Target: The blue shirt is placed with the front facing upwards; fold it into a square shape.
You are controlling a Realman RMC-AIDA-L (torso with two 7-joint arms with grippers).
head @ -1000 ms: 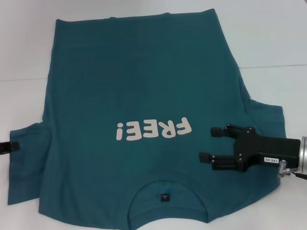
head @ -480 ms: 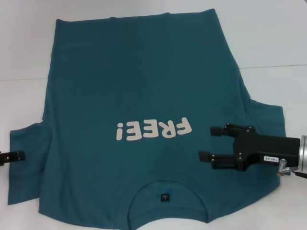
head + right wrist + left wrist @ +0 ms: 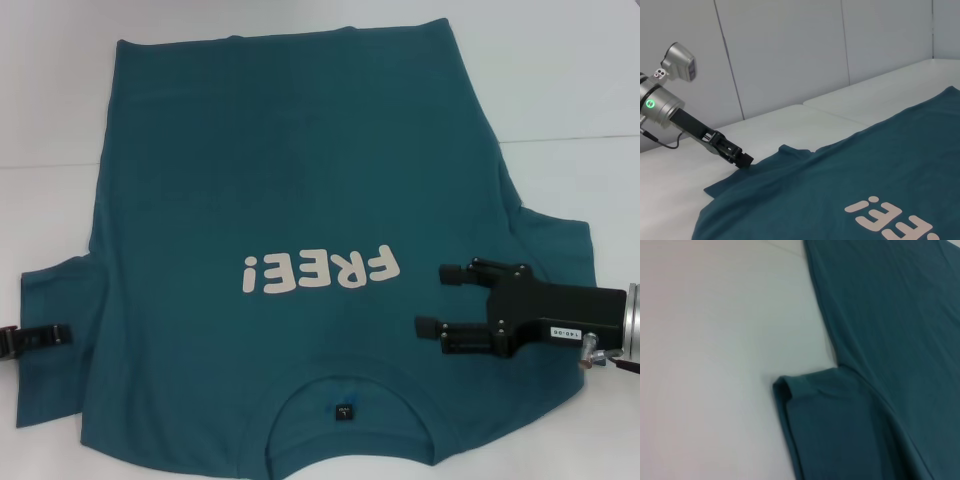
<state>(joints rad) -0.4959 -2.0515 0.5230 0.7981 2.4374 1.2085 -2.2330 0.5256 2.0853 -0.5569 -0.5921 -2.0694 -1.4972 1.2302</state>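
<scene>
The left gripper (image 3: 45,336) has slid further onto the shirt's (image 3: 290,180) near left sleeve (image 3: 55,340); I cannot tell its jaws. The right gripper (image 3: 432,300) hangs wide open over the right shoulder. The shirt lies flat, collar (image 3: 345,385) at the table's (image 3: 570,80) near edge. It looks soft and floppy, so pinch sleeve edges.

light: bright, even, diffuse | shadows: faint | glare: table whites washed out | focus: slightly soft throughout
</scene>
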